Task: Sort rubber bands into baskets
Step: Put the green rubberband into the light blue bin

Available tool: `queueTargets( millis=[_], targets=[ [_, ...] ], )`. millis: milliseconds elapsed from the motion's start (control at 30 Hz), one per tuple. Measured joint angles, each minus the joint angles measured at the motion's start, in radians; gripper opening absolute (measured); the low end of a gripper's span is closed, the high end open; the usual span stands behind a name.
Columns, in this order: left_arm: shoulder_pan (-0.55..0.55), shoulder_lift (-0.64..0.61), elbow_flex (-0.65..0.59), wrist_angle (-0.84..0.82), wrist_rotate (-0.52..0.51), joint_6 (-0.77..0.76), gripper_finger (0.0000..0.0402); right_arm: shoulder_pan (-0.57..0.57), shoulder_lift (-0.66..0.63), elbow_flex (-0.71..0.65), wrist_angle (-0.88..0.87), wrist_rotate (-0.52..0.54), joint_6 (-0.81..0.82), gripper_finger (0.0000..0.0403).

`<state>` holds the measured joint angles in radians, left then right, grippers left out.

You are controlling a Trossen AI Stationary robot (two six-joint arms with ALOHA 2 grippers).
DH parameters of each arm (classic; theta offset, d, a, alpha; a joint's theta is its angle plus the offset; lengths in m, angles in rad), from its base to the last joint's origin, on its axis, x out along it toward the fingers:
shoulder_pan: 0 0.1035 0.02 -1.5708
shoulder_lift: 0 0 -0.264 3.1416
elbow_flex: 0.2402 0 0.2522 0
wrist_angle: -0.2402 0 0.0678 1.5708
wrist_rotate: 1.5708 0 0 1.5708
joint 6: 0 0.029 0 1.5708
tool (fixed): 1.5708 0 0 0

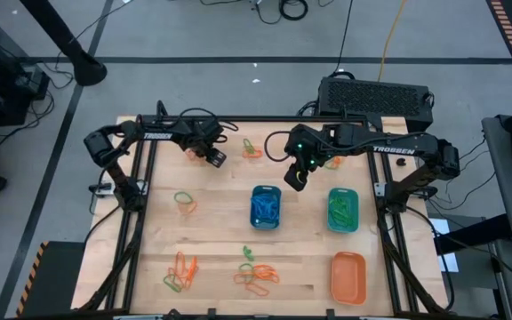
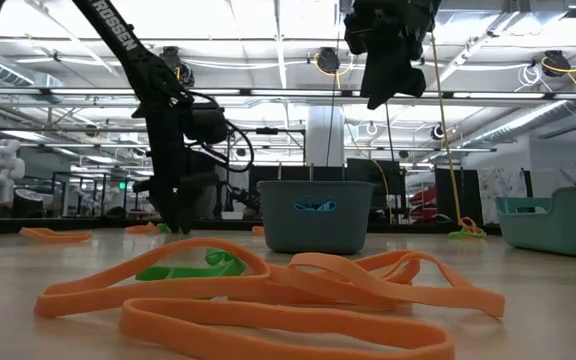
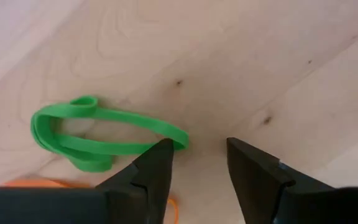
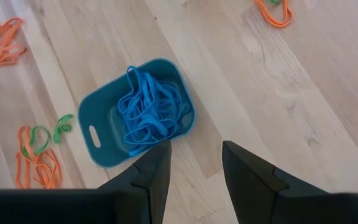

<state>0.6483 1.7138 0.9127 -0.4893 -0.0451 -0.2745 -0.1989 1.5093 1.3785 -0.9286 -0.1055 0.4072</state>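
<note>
Step in hand: the left gripper [image 3: 197, 162] hangs low over the worktop [image 1: 212, 231] at its far left, jaws spread with a gap between them, one tip touching the end of a green rubber band [image 3: 98, 134] that lies flat on the wood; nothing is pinched yet.
Next move: judged from this, the jaws must straddle the band's end, press together and lift it towards the green basket [image 1: 343, 210].
Right gripper: [image 4: 194, 165] held high above the blue basket [image 4: 138, 112], jaws spread, holding nothing.
Baskets: three – blue in the middle, full of blue bands [image 1: 267, 207]; green to its right, with green bands inside; orange basket [image 1: 348, 276] at the near right, looking bare.
Loose bands: several clusters of orange and green on the worktop; single bands too tangled to count.
</note>
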Motion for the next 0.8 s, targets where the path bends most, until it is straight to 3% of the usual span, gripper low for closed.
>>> queueTargets(
  millis=[200,433,633,800],
  targets=[
    [0.006,0.001,0.0,0.015,-0.007,0.012,0.0106,0.0,0.0,0.0,0.034,0.0,0.002,0.0136],
    [0.004,0.002,0.0,0.027,-0.017,0.047,0.001,0.013,0.0,0.0,0.05,0.001,0.019,0.0136],
    [-0.05,-0.023,0.0,0.005,0.037,0.079,0.0003,0.046,0.0,0.0,0.05,0.001,0.011,0.0136],
    [-0.138,-0.139,-0.001,-0.032,0.071,0.079,0.0002,0.078,0.0,0.0,0.093,0.0,-0.014,0.0136]
  ],
)
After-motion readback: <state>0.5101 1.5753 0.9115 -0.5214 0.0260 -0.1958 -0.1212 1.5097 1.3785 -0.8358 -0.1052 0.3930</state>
